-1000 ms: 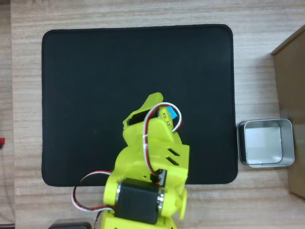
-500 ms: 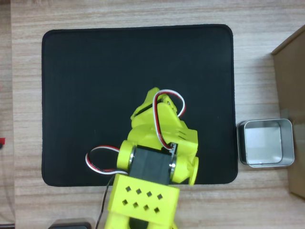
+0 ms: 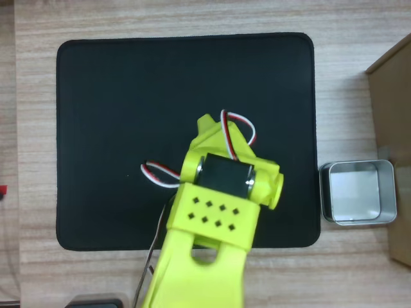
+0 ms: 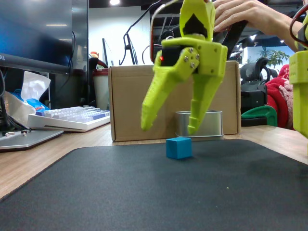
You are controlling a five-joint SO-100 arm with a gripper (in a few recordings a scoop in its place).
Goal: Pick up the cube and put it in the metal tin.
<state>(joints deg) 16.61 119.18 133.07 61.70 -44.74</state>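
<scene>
In the fixed view a small sky-blue cube (image 4: 178, 147) rests on the black mat (image 4: 144, 192). My yellow gripper (image 4: 169, 130) hangs open just above it, one fingertip to each side of the cube and slightly higher. Behind the cube stands the shiny metal tin (image 4: 199, 124). From overhead the yellow arm (image 3: 218, 205) covers the cube, and the tin (image 3: 357, 192) sits empty on the wood, right of the mat (image 3: 128, 115).
A brown cardboard box (image 4: 130, 101) stands behind the mat, also at the right edge overhead as the cardboard box (image 3: 393, 128). A keyboard (image 4: 72, 118) and a monitor stand at the left. A person's hand (image 4: 250, 14) shows at the top right.
The arm has swung forward and up the picture over the mat's middle. The cube, seen beside the gripper a second ago, is now covered by the arm overhead.
</scene>
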